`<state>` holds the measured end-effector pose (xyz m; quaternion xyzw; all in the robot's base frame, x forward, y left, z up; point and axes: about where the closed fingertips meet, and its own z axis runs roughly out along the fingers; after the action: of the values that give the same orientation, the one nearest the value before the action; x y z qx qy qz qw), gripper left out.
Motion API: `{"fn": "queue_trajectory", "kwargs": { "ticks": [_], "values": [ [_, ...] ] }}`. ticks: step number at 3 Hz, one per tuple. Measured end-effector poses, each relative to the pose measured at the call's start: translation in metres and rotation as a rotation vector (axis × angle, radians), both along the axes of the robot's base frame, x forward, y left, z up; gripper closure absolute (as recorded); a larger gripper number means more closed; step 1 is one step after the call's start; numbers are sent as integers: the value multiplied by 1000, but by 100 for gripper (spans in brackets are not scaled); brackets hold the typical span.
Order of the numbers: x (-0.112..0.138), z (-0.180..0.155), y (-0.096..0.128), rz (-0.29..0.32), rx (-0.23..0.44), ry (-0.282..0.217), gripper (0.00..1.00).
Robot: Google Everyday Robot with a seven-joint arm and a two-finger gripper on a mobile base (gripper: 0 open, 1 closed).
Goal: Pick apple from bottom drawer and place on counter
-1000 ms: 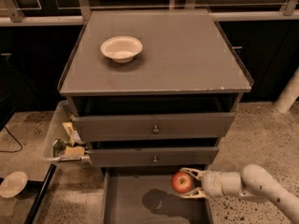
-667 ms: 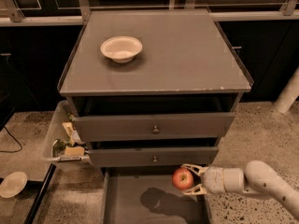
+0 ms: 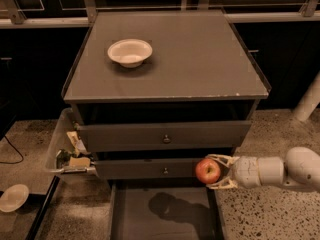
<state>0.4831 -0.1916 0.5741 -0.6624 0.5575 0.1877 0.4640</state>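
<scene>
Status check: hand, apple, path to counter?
Hand shut on apple, held above open bottom drawer. Counter not yet reached. Bowl on counter, left rear.

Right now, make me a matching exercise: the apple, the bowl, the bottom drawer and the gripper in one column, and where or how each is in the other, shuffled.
1 apple
2 white bowl
3 bottom drawer
4 gripper

A pulled out, open
B resting on the counter, left rear part
C held in the air over the open drawer
D at lower right, closed on the fruit

Pairs: 1-C, 2-B, 3-A, 4-D
</scene>
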Motion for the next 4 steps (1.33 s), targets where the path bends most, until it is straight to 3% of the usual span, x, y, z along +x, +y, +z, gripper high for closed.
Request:
{"fn": "queue_trajectory", "kwargs": {
  "ticks": [2,3,4],
  "values": [
    [3,102,-29,-16,25,-63,100],
    [2,136,-21,-12,12,-115,100],
    [2,137,-18,-7,9,-118,100]
  ]
}}
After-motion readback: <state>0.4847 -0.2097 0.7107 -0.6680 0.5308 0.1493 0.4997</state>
